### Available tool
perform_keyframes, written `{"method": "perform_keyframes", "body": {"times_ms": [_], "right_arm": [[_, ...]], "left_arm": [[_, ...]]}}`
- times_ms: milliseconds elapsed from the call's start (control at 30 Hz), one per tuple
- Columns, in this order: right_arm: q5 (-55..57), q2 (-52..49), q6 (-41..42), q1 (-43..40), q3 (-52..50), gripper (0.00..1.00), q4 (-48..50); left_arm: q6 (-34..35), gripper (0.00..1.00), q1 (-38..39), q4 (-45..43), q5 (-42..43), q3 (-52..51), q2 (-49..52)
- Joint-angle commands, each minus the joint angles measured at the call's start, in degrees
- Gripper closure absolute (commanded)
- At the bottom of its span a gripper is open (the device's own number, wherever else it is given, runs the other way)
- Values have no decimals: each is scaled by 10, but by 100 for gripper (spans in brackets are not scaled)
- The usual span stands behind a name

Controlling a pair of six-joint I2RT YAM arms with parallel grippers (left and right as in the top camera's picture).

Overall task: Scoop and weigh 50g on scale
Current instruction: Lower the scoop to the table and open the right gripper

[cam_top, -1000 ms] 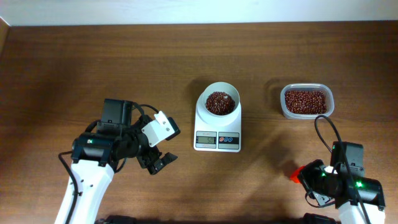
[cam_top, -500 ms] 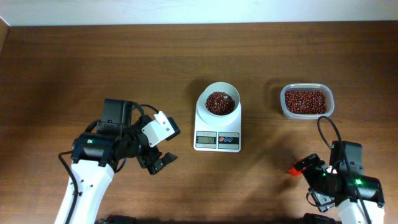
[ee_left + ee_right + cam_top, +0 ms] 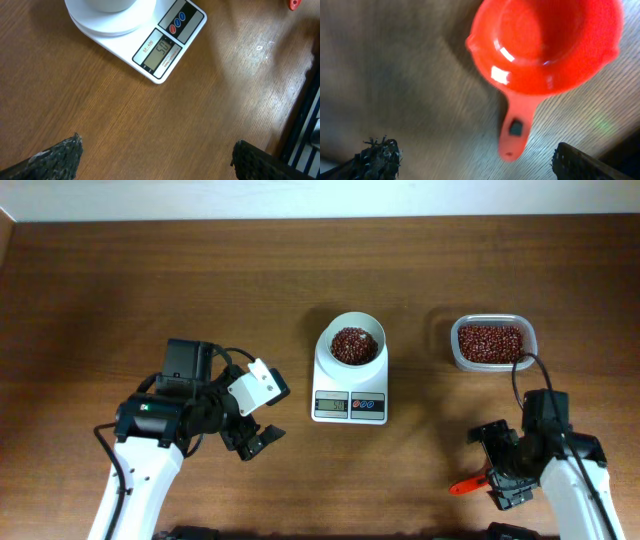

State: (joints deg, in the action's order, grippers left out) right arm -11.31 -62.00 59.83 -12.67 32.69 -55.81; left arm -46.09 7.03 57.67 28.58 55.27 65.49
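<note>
- a dark brown wood-grain desk (image 3: 120, 270) fills nearly the whole overhead view, with a pale strip of wall (image 3: 320, 198) along its far edge.
- the small white digital scale (image 3: 350, 407) sits about mid-desk, with its grey display and its blue and red round buttons facing the robot.
- a white round bowl (image 3: 356, 319) stands on the scale's platform, holding a mound of red-brown beans (image 3: 354, 345).
- from the left wrist the display shows dark digits, which i read as 50.
- a clear rectangular plastic tub (image 3: 455, 345) of the same beans (image 3: 490, 342) stands to the right of the scale, well apart from it.
- the left arm comes up from the near left edge as a white link, bends at a black joint and turns its wrist toward the scale.
- the left claw (image 3: 255, 438) hangs above bare desk to the scale's left, fingers spread wide and gripping nothing; its wrist view shows only wood between the two tips (image 3: 55, 157).
- the right arm rises from the near right corner, with a black cable looping up toward the tub.
- the right claw (image 3: 505, 470) is low over the desk in front of the tub, jaws fully apart.
- a red plastic scoop (image 3: 545, 45) lies on the desk beneath it, cup empty and facing up, handle pointing back between the fingers, neither one touching it.
- from overhead, part of the scoop pokes out to the left of the claw.
</note>
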Motion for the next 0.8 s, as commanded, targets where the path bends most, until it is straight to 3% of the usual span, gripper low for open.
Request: {"method": "perform_keyframes", "body": {"times_ms": [0,233,500,667,767], "right_arm": [[-64,67,4,-2,12,1,5],[-96,258,6,-2,14,1,8],[-142,263,6,-2,14,1,46],[-61,304,0,33,6,1,47],[-34,395,-89,38,-3,1,47]], "left_arm": [[-7,1,-3,0,10,-2,0],[-7,1,-3,0,10,-2,0],[-7,1,-3,0,10,-2,0],[-7,1,-3,0,10,-2,0],[-7,1,-3,0,10,-2,0]]}}
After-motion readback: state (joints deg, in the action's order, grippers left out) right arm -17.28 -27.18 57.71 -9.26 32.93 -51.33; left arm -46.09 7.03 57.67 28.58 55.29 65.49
